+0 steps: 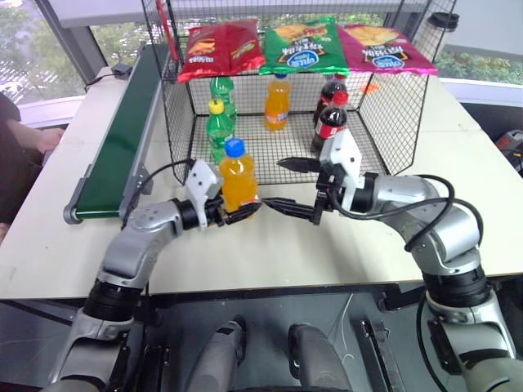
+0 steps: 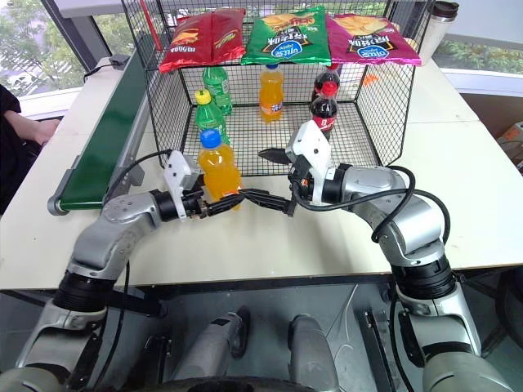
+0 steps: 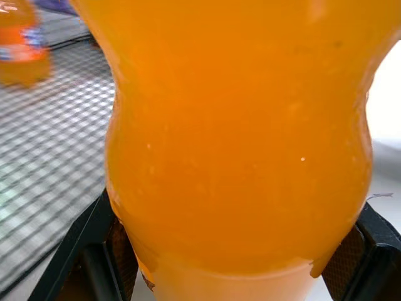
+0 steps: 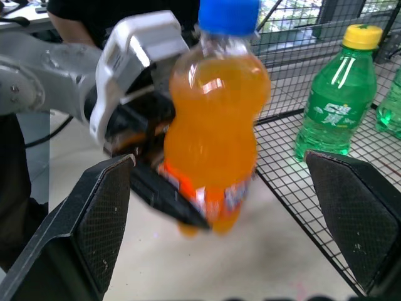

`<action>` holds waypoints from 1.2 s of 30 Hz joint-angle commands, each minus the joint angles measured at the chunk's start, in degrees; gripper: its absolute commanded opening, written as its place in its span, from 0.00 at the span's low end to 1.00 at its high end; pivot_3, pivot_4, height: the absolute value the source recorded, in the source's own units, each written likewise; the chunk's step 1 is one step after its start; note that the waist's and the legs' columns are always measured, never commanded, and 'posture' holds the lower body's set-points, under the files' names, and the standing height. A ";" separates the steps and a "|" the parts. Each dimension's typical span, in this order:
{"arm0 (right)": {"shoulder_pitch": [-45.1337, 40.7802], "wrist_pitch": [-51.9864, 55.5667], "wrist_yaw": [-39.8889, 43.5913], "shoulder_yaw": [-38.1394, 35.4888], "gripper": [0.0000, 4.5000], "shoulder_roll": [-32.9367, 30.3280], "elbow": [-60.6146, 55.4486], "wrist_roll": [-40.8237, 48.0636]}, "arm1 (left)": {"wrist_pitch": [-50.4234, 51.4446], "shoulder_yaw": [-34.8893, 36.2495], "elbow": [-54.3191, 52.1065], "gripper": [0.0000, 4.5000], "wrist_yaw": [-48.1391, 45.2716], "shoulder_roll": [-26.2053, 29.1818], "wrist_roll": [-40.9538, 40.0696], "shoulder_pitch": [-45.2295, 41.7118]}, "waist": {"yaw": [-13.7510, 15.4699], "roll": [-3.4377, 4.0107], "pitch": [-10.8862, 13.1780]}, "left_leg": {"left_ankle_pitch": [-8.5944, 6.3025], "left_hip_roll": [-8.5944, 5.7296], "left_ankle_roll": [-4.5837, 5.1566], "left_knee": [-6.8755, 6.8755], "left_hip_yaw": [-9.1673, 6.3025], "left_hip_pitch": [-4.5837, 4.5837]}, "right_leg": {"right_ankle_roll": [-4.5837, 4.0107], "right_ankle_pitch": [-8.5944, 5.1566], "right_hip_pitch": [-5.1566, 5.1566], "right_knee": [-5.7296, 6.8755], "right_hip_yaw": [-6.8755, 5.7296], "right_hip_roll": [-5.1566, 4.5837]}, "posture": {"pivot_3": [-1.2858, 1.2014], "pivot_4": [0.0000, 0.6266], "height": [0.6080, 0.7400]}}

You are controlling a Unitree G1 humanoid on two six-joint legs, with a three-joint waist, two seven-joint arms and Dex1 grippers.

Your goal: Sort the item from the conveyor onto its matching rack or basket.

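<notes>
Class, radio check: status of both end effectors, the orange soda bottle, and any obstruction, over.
Left end effector shut on blue-capped clear plastic orange soda bottle, upright. Right end effector open, facing it. Black wire-mesh cage just behind; nothing between.

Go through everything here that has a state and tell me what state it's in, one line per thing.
Orange bottle: capped, upright, held off the table in front of the cage.
Left gripper: shut on the orange bottle's lower part.
Right gripper: open, fingers pointing at the bottle, not touching it.
Cage: open at the front, bottles standing inside, chip bags lying on top.
Conveyor: nothing on the belt.
</notes>
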 commanded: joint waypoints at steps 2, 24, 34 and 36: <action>-3.15 -2.36 0.44 1.36 1.00 1.88 -0.24 -0.61 | -2.56 -1.02 -1.94 0.67 -1.81 -1.43 0.67 -1.70 | 0.08 0.00 0.00 | 0.00 0.00 0.00 0.01 0.00 0.00 | 0.00 0.00 0.01 0.01 0.00 0.01 | 0.52 0.24 0.98; -4.58 -7.24 3.29 3.32 1.00 3.50 5.91 -5.28 | -0.45 -0.87 -4.17 0.67 -4.77 -2.36 0.14 -3.76 | 0.10 0.00 0.00 | 0.03 -0.02 0.04 0.06 -0.01 0.04 | 0.02 0.01 0.04 0.06 -0.02 0.12 | 0.52 0.24 0.98; -4.96 -7.62 4.21 2.38 1.00 2.52 6.53 -5.73 | -0.67 -0.76 -4.17 0.67 -5.60 -1.46 0.15 -3.28 | 0.10 0.00 0.00 | 0.03 -0.02 0.04 0.06 -0.01 0.04 | 0.02 0.01 0.04 0.07 -0.02 0.13 | 0.52 0.24 0.98; -5.09 -7.77 4.19 2.26 1.00 2.61 6.71 -5.76 | -0.73 -0.84 -4.18 0.67 -5.66 -1.50 0.21 -3.25 | 0.10 0.00 0.00 | 0.03 -0.02 0.04 0.06 -0.01 0.05 | 0.02 0.02 0.04 0.07 -0.02 0.13 | 0.52 0.24 0.98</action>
